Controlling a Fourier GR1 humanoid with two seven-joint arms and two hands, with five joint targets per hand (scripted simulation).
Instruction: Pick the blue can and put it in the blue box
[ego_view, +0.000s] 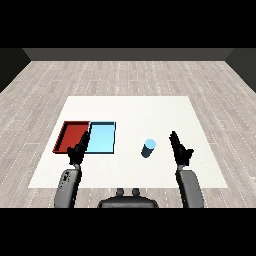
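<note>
A blue can (148, 148) stands upright on the white table (150, 110), right of centre. The light blue tray (102, 138) lies to its left, side by side with the red tray (71, 136). My right hand (180, 148) is just right of the can, apart from it, with its fingers straight and pointing away from me. My left hand (78, 150) hovers over the near edge where the two trays meet, fingers straight, holding nothing.
The table's near edge runs under the middle of both forearms. Grey wooden floor surrounds the table on all sides.
</note>
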